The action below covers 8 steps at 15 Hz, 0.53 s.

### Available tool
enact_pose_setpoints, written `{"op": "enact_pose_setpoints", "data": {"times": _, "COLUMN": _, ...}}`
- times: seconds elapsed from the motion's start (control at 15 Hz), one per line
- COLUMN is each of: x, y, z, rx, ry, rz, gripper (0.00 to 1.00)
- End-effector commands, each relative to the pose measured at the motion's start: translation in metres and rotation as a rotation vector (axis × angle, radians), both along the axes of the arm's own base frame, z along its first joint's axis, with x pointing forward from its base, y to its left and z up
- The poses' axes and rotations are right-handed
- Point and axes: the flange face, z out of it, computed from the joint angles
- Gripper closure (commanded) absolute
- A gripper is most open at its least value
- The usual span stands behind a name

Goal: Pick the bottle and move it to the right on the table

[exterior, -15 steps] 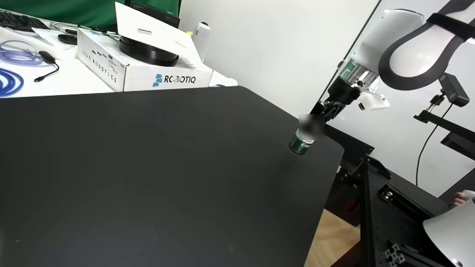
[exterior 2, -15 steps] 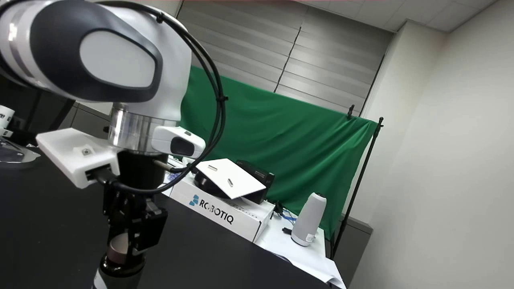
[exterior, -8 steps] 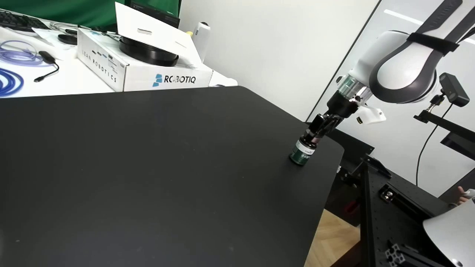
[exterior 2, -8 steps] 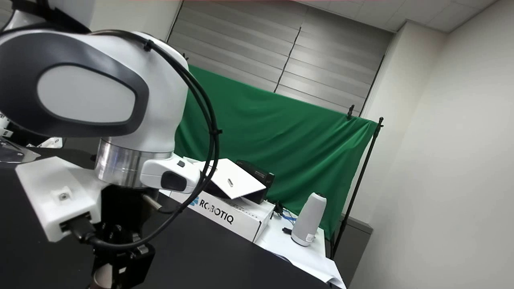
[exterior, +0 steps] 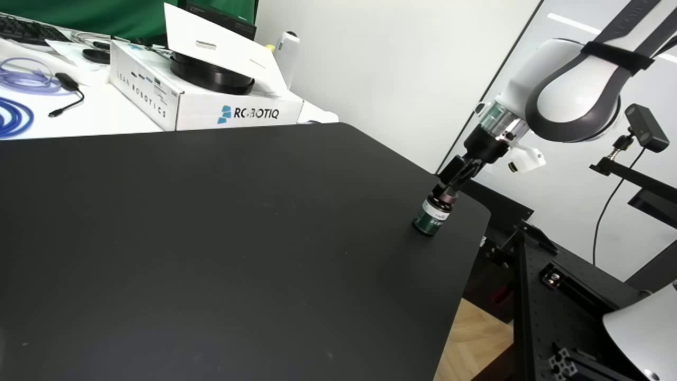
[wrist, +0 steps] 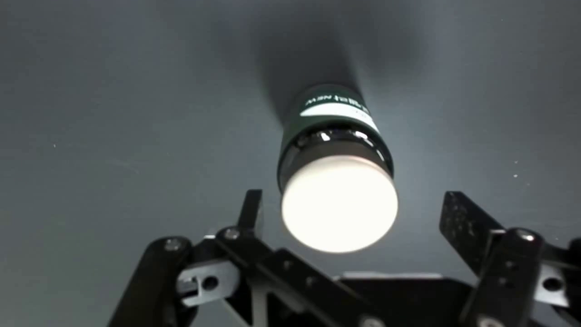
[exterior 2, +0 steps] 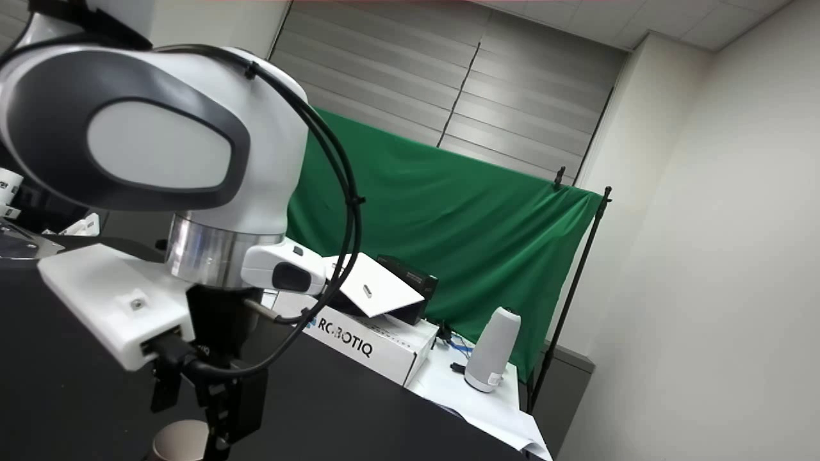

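Observation:
The dark green bottle (exterior: 431,217) stands upright on the black table (exterior: 238,227), near its edge on the arm's side. Its round off-white cap (wrist: 339,204) faces the camera in the wrist view. My gripper (wrist: 353,200) is open, one finger on each side of the cap, with visible gaps on both sides and a wider one on the right. In an exterior view the gripper (exterior: 447,189) sits at the top of the bottle. Elsewhere only the cap (exterior 2: 181,440) shows below the fingers, and the bottle's body is cut off by the frame.
A white Robotiq box (exterior: 238,108) with a black round item and a tilted white panel stands beyond the table's far edge. The table's side edge drops off close to the bottle, towards the black robot mount (exterior: 560,296). A white wall (exterior: 370,79) rises behind.
The bottle came down with the gripper and now stands on the table. Since half a second ago the fingers have parted and the gripper has risen slightly, while the bottle stays put.

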Motion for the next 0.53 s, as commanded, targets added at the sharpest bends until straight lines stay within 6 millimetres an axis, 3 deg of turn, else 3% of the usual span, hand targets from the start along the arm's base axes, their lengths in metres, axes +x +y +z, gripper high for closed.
{"op": "enact_pose_setpoints", "data": {"times": 0.0, "x": 0.002, "y": 0.023, "z": 0.047, "rx": -0.01, "ry": -0.011, "rz": 0.08, "gripper": 0.0}}
{"op": "enact_pose_setpoints", "data": {"times": 0.13, "x": 0.023, "y": 0.025, "z": 0.069, "rx": -0.037, "ry": 0.0, "rz": 0.114, "gripper": 0.0}}
{"op": "enact_pose_setpoints", "data": {"times": 0.33, "x": 0.012, "y": 0.053, "z": 0.105, "rx": -0.086, "ry": 0.049, "rz": 0.192, "gripper": 0.0}}
{"op": "enact_pose_setpoints", "data": {"times": 0.4, "x": 0.025, "y": 0.062, "z": 0.113, "rx": -0.084, "ry": 0.087, "rz": 0.224, "gripper": 0.0}}
{"op": "enact_pose_setpoints", "data": {"times": 0.47, "x": 0.024, "y": 0.046, "z": 0.092, "rx": -0.069, "ry": 0.063, "rz": 0.205, "gripper": 0.0}}
